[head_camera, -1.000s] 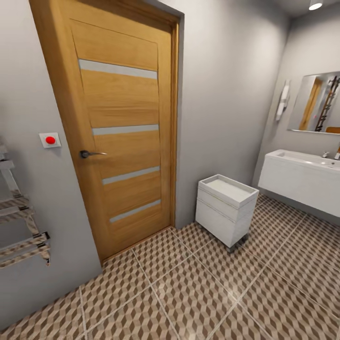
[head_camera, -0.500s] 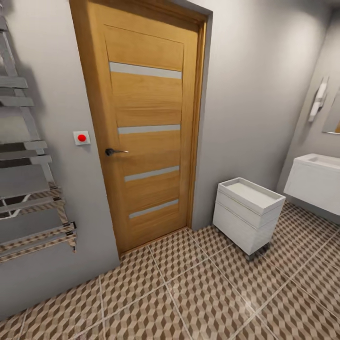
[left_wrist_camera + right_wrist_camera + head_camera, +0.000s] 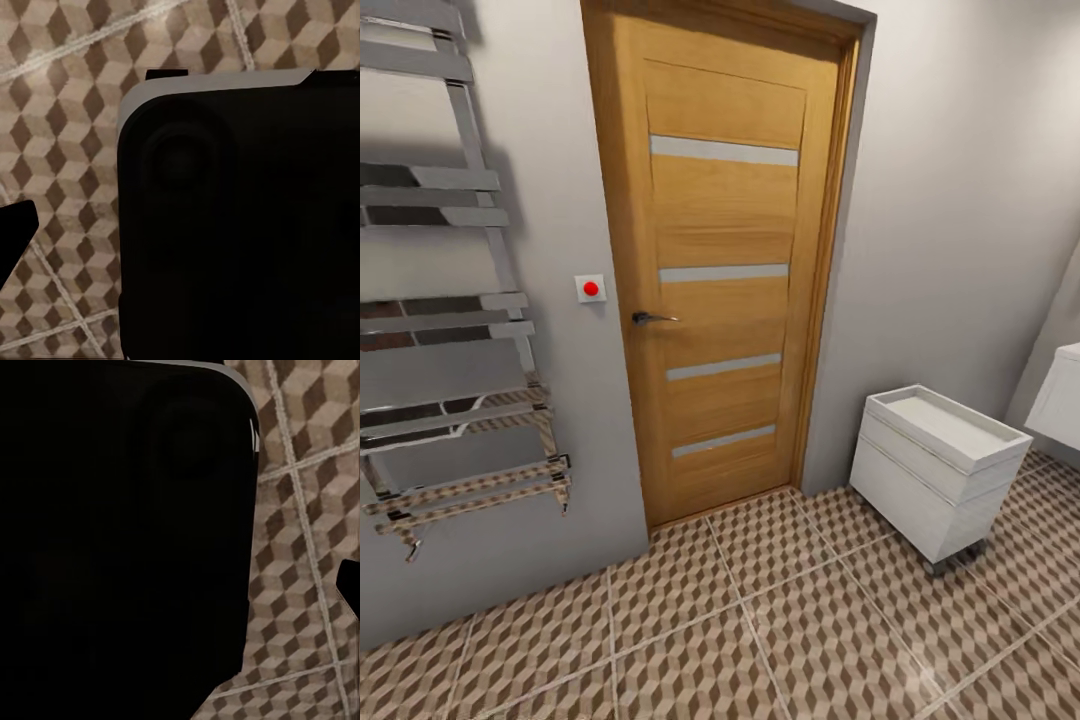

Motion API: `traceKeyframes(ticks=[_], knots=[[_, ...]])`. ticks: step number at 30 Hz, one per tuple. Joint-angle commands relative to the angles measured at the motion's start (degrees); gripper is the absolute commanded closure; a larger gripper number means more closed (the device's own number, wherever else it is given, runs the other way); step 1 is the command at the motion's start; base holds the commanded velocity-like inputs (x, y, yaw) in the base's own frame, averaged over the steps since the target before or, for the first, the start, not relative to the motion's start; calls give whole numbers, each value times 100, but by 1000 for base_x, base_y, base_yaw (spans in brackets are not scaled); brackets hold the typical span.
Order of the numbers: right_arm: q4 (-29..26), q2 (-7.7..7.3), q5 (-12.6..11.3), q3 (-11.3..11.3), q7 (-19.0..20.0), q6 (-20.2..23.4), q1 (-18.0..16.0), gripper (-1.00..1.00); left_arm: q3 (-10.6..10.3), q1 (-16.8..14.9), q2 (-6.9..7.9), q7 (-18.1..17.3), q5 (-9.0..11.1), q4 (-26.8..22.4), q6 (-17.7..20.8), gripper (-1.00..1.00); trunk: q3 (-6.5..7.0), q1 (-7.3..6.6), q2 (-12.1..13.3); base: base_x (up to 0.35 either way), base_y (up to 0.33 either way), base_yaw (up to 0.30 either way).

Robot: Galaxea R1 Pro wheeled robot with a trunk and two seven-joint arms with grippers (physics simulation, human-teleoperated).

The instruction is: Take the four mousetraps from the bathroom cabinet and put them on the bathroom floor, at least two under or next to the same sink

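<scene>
A closed orange-brown wooden door (image 3: pixel 725 270) and cube-patterned tiled bathroom floor (image 3: pixel 780 620) are faced. End effector states cannot be told. The small white wheeled drawer unit (image 3: pixel 940 470), far right, could be clipped if the base is turned carelessly.

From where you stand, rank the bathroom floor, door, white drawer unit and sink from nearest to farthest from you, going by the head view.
1. bathroom floor: right below, nearest.
2. door, straight ahead, and white drawer unit, to the right: too close to call.
3. sink: far right edge, beyond the drawer unit, farthest.
</scene>
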Motion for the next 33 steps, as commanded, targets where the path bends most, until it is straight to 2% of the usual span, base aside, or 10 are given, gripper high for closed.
traceKeyframes(ticks=[1, 33], knots=[[1, -2, 2, 2, 1, -19, -1, -100, 1, -1, 0, -1, 0, -2, -12, -100, -5, 0, -2, 0, 0, 274], [1, -15, 0, 0, -5, -28, 1, -100, 1, -1, 0, -1, 0, -2, -14, -100, -5, 0, -2, 0, 0, 274]])
